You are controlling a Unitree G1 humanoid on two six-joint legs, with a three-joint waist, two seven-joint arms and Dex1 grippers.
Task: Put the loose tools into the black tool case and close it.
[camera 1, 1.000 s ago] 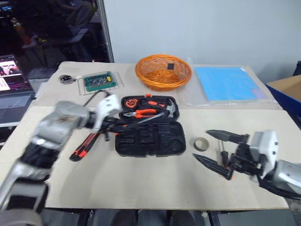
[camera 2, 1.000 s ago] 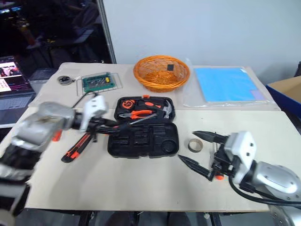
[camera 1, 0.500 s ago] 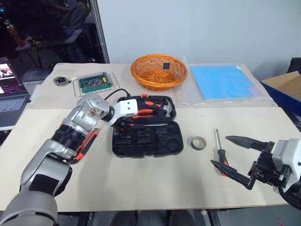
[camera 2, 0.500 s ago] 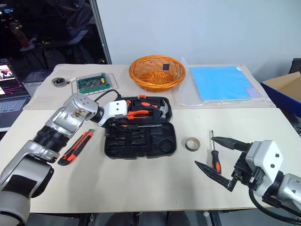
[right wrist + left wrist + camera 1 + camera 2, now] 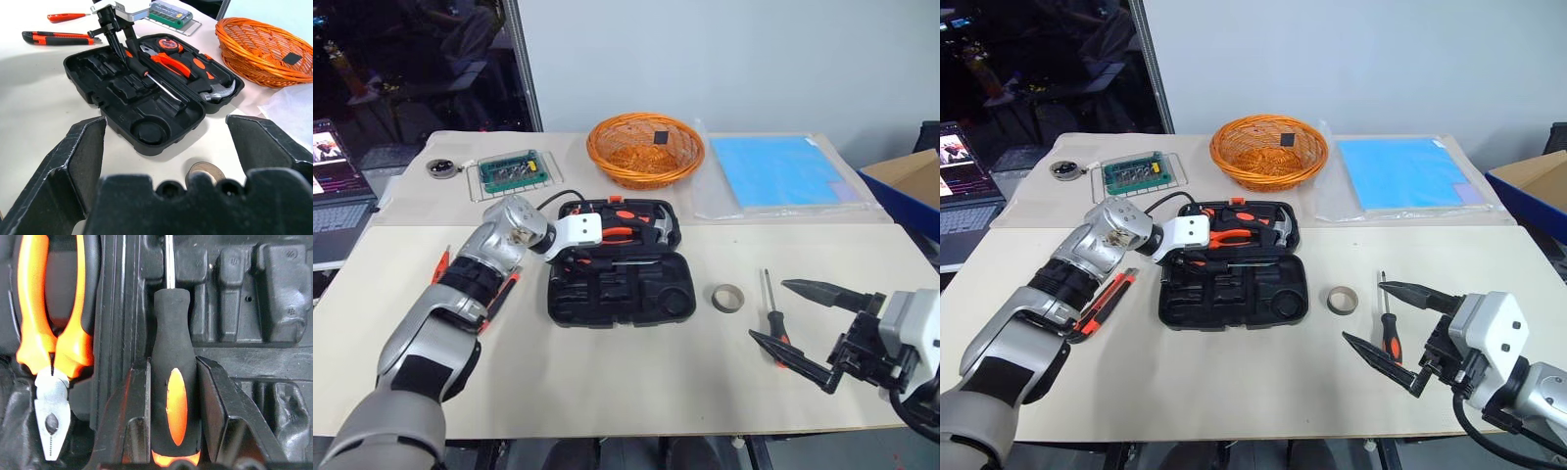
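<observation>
The left gripper is squeezed shut on the handle of a screwdriver, and holds it over the middle of the open black tool case. In the head view the screwdriver lies along the case's hinge, its thin metal tip pointing to about 3 o'clock. The right gripper has its two fingers spread wide and holds nothing, just beside another screwdriver that lies on the table with its tip pointing to 12 o'clock.
</observation>
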